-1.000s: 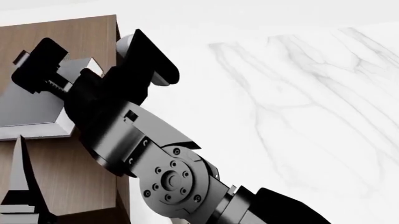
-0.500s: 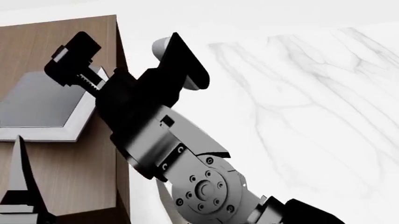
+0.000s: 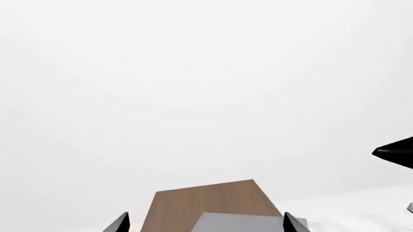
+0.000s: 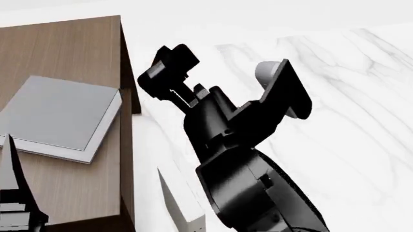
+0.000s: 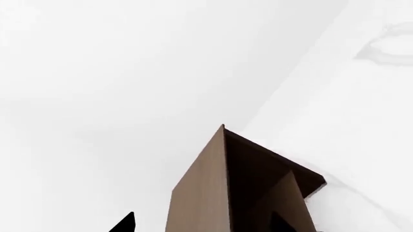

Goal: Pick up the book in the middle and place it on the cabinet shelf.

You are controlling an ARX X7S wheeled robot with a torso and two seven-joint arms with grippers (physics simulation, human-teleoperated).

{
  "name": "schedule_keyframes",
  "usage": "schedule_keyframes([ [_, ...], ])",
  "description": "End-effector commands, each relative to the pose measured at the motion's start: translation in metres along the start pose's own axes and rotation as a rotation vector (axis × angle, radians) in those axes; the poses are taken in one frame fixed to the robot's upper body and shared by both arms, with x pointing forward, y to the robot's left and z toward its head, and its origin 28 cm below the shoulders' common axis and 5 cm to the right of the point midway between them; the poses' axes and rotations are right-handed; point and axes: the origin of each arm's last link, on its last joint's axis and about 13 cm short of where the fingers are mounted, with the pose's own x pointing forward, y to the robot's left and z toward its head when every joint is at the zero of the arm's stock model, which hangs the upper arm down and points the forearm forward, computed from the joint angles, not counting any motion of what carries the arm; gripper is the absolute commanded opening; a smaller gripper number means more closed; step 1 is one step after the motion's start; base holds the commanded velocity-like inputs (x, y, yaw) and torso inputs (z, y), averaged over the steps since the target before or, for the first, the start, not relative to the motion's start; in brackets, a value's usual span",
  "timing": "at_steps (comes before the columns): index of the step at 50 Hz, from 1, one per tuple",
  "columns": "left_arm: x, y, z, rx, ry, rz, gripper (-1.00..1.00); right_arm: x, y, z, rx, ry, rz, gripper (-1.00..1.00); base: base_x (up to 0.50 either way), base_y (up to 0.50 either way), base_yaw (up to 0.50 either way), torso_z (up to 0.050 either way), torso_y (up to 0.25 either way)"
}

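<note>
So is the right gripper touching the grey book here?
Apart. In the head view the right gripper is off past the cabinet's edge over marble, while the book lies flat on the cabinet top, with bare wood between them.

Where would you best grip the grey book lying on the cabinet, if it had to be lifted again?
Probably by the book's right-hand edge, nearest the cabinet top's side. It lies flat, white page edges facing that way, so the right gripper, now beside the cabinet, could come in sideways.

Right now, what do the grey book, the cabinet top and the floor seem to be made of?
The book: matte grey hard cover, white paper-like page edges. The cabinet top: brown wood grain, possibly veneer, with streaks running lengthwise. The floor: white marble look with grey veins, matte.
</note>
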Motion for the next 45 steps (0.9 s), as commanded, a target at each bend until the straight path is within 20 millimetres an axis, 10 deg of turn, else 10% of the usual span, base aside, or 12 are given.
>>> schedule_keyframes([
  [1,0.034,0.001,0.022,0.051,-0.109,0.022,1.00,-0.046,0.005,0.040,-0.144,-0.347,0.045,1.00,0.00,0.00,0.00,0.000,0.000],
  [8,0.102,0.006,0.110,0.206,-0.392,0.038,1.00,-0.055,0.058,0.099,-0.492,-0.534,0.171,1.00,0.00,0.00,0.00,0.000,0.001],
  [22,0.204,-0.001,0.182,0.263,-0.492,0.036,1.00,-0.037,0.120,0.167,-0.710,-0.698,0.072,1.00,0.00,0.00,0.00,0.000,0.000],
  [45,0.234,-0.018,0.200,0.218,-0.495,0.027,1.00,-0.039,0.135,0.174,-0.817,-0.755,0.050,1.00,0.00,0.00,0.00,0.000,0.000],
])
